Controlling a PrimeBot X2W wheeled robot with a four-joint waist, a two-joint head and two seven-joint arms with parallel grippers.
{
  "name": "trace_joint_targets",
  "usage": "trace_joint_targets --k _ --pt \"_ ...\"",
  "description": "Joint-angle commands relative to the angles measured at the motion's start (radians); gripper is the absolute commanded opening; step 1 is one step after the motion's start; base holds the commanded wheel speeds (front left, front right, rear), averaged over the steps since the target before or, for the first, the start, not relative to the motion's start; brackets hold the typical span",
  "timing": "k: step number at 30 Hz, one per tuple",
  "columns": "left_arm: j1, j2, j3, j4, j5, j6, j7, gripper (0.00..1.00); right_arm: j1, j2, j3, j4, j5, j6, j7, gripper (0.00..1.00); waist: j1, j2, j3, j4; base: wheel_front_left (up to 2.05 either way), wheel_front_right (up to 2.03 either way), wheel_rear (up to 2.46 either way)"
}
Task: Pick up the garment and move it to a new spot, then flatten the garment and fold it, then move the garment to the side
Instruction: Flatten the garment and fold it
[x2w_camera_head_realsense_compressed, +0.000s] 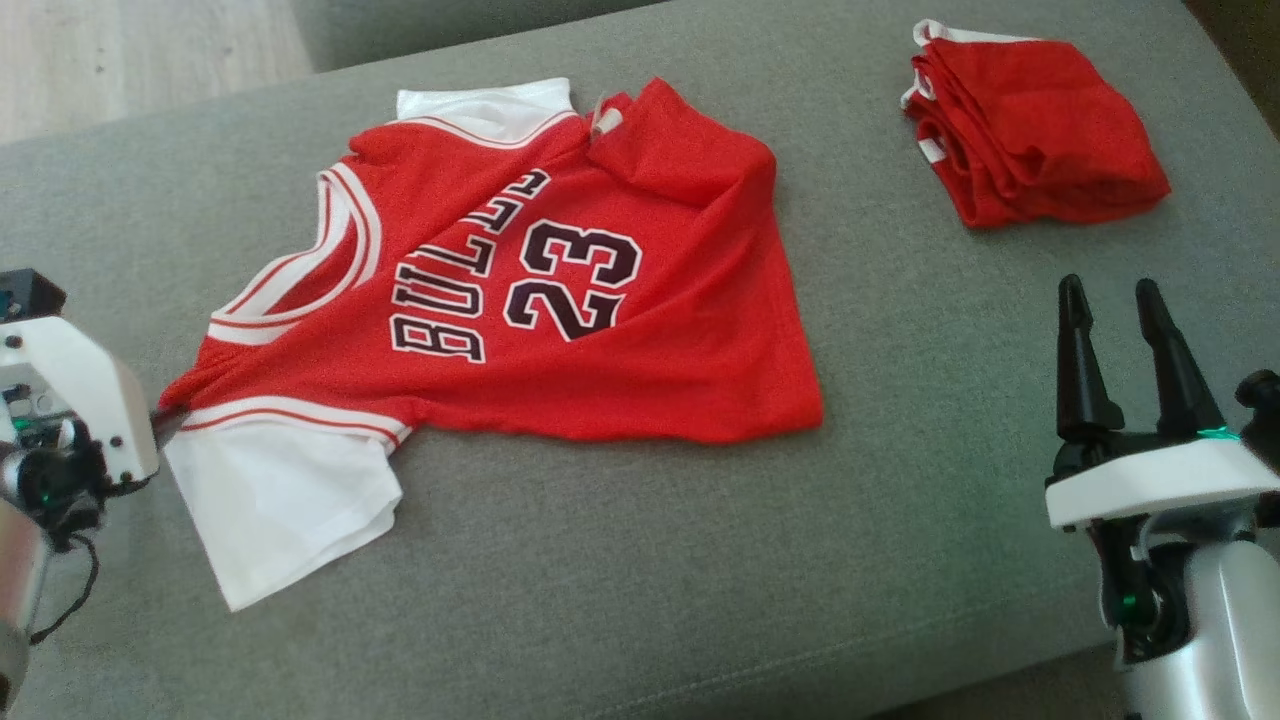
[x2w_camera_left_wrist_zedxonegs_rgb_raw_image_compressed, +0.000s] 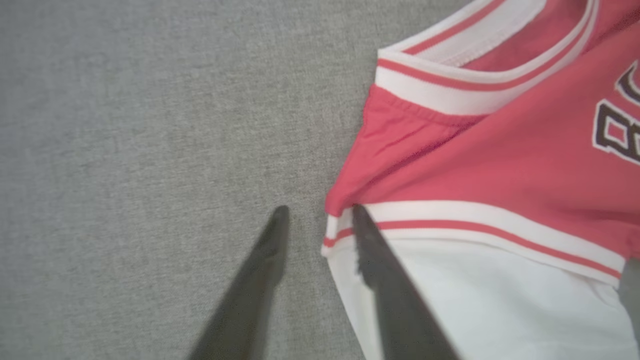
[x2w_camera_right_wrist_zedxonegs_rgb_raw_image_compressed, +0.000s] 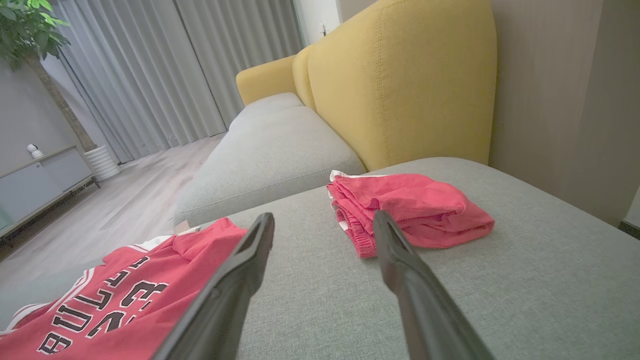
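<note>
Jersey (x2w_camera_head_realsense_compressed: 650, 330) with far corner folded over — hem partly hidden, left hand (x2w_camera_left_wrist_zedxonegs_rgb_raw_image_compressed: 317, 211) spread at its shoulder, right hand (x2w_camera_head_realsense_compressed: 1108, 290) wide

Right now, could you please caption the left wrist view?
Open left pincer at the red jersey's shoulder edge, on grey sofa cushion.

Heads up: the far sleeve of the red basketball jersey with white sleeves (x2w_camera_head_realsense_compressed: 700, 330) sits partly under its red body. At its near shoulder the white wrist housing (x2w_camera_head_realsense_compressed: 75, 390) covers most of the left gripper (x2w_camera_left_wrist_zedxonegs_rgb_raw_image_compressed: 319, 212), and up close the dark fingers (x2w_camera_left_wrist_zedxonegs_rgb_raw_image_compressed: 385, 280) are blurry, so you can't tell if the one over the sleeve trim touches cloth. Right of the jersey, a right gripper (x2w_camera_right_wrist_zedxonegs_rgb_raw_image_compressed: 322, 217) finger hides part of the folded red cloth pile (x2w_camera_right_wrist_zedxonegs_rgb_raw_image_compressed: 430, 205). The left wrist view cuts off the jersey's lettering.
</note>
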Motion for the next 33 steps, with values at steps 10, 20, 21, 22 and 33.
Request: trace_joint_targets --k 10,20,21,22,33 --pt "-0.021 0.017 0.023 -0.191 0.093 0.026 -0.416 1.00 0.038 -0.002 0.025 -0.008 -0.015 -0.001 0.004 1.00 0.0000 0.0000 -0.106 0.102 0.00 0.00 0.00" --pt "0.257 -0.033 0.093 -0.522 0.148 0.214 -0.810 1.00 0.083 -0.013 0.046 -0.002 -0.013 -0.001 -0.019 1.00 0.0000 0.0000 -0.173 0.153 0.00 0.00 0.00" --pt "0.295 -0.039 0.103 -0.562 0.154 0.239 -0.820 1.00 0.087 -0.015 0.053 -0.004 -0.013 -0.001 -0.027 1.00 0.0000 0.0000 -0.176 0.156 0.00 0.00 0.00" --pt "0.332 -0.047 0.116 -0.609 0.164 0.266 -0.829 1.00 0.091 -0.019 0.058 -0.005 -0.016 -0.001 -0.037 1.00 0.0000 0.0000 -0.178 0.160 0.00 0.00 0.00" --pt "0.643 -0.203 0.230 -0.899 0.351 0.370 -0.839 1.00 0.134 -0.038 0.086 -0.013 -0.101 -0.001 -0.172 1.00 0.0000 0.0000 -0.178 0.184 0.00 0.00 0.00"
